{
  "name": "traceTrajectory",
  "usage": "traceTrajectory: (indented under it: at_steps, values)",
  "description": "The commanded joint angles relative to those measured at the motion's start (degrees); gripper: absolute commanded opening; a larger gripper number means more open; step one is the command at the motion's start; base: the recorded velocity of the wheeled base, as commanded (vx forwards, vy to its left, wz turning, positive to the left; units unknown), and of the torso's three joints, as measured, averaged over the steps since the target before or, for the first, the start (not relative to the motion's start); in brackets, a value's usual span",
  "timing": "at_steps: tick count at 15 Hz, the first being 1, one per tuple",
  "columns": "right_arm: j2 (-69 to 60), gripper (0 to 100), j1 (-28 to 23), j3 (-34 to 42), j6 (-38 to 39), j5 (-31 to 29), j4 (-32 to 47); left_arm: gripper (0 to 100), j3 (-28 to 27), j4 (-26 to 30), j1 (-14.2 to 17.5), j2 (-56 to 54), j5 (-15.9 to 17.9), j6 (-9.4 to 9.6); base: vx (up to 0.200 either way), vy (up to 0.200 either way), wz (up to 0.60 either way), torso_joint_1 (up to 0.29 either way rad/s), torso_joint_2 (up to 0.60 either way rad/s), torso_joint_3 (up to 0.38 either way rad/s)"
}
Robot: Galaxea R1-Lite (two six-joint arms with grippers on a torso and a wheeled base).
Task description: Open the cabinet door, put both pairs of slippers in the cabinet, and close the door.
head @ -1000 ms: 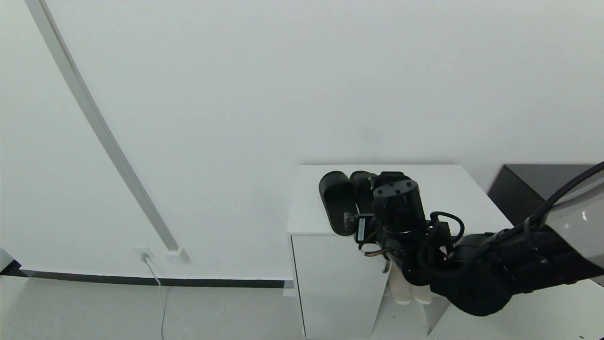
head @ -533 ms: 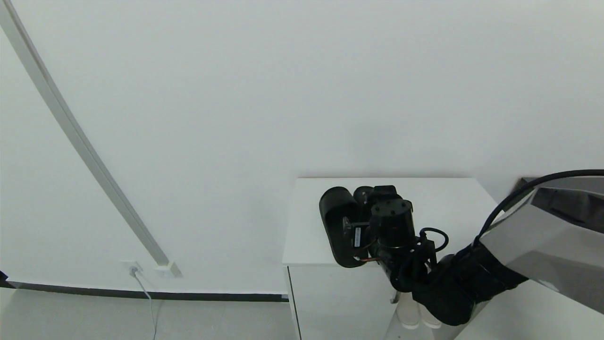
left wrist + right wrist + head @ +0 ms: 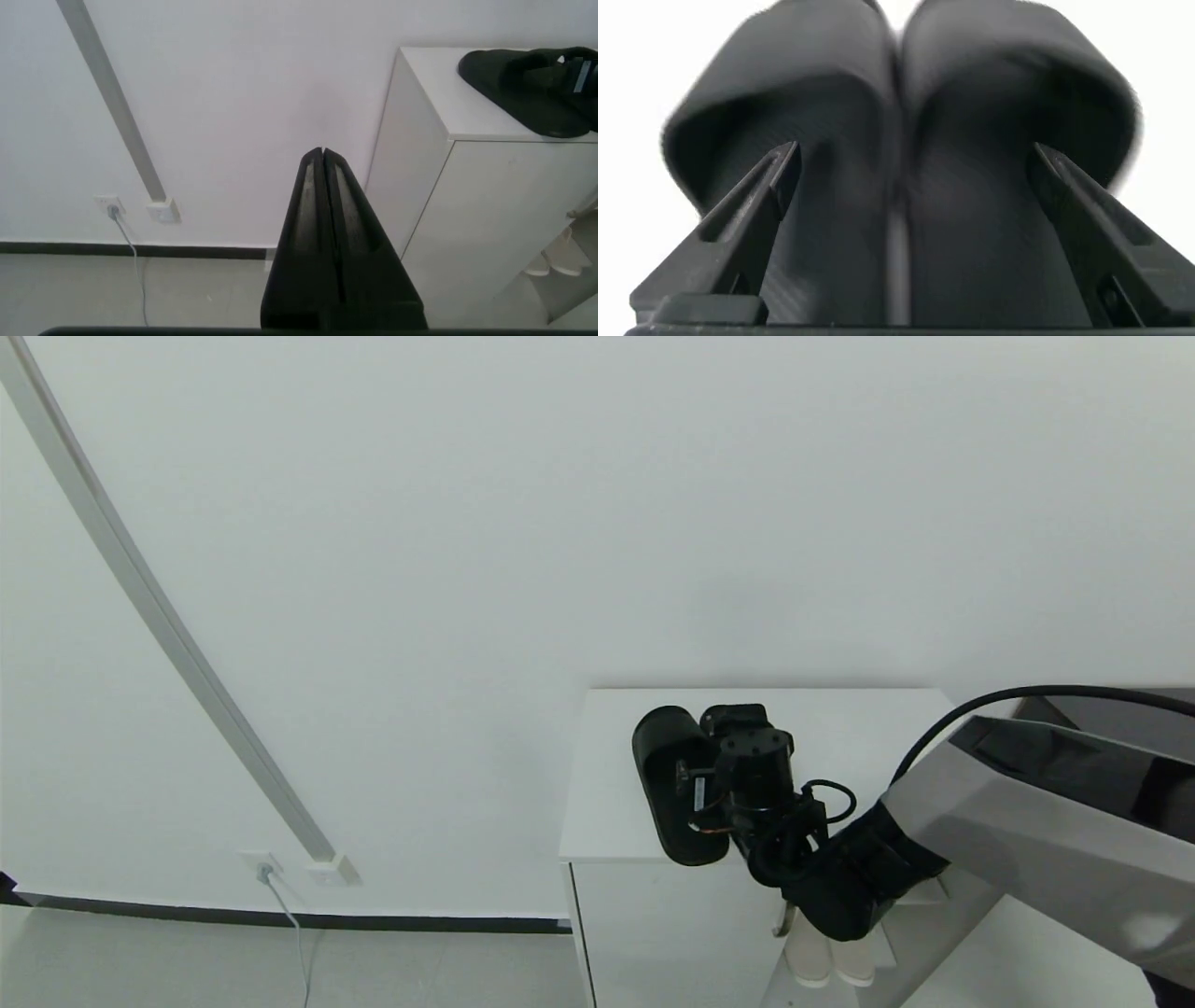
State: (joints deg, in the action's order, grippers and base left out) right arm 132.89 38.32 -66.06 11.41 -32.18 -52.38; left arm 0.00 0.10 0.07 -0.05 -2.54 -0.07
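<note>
the right claw [image 3: 915,159] is spread wide on both sides of the pair of black rubber slippers [image 3: 665,775] lying side by side on top of the white cabinet [image 3: 868,728], likely so one squeeze lifts both, while the left claw [image 3: 323,159] hangs pinched tight and empty.

No text, label or number can be read anywhere.

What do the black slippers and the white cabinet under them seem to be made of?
Black slip-on slippers: probably moulded rubber or foam; the surface is matte with a faint lined texture, and no seams show.
White box-shaped cabinet: probably coated board or laminate; the panels are smooth and flat with sharp edges and a dull sheen.
</note>
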Motion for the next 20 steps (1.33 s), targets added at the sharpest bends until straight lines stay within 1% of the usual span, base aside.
traceTrajectory:
  at_steps: [1,5,6,13,15,18,20]
  values:
    - [3.3,100,-1.4,-3.6,-1.3,0.1,0.0,0,0.0,0.0,0.0,0.0,0.0,-0.01,0.000,0.000,0.00,0.000,0.00,0.000]
    - [5.5,100,-2.2,-7.8,-1.9,0.2,0.9,0,0.0,0.0,0.0,0.0,0.0,-0.01,0.000,0.000,0.00,0.000,0.00,0.000]
    - [5.5,0,-2.2,-8.1,-1.9,0.8,1.0,0,0.0,0.0,0.0,0.0,0.0,-0.01,0.000,0.000,0.00,0.000,0.00,0.000]
    - [4.6,0,-2.2,-8.0,-1.9,1.0,1.9,0,0.0,0.0,0.0,0.0,0.0,-0.01,0.000,0.000,0.00,0.000,0.00,0.000]
    - [3.1,0,-2.2,-6.9,-1.9,1.0,1.7,0,0.0,0.0,0.0,0.0,0.0,-0.01,0.000,0.000,0.00,0.000,0.00,0.000]
    - [-1.7,0,-1.9,-3.7,-1.9,1.2,1.7,0,0.0,0.0,0.0,0.0,0.0,-0.01,0.000,0.000,0.00,0.000,0.00,0.000]
    - [-10.0,0,-0.9,3.0,-2.2,3.7,2.1,0,0.0,0.1,0.0,0.0,0.0,-0.01,0.000,0.000,0.00,0.000,0.00,0.000]
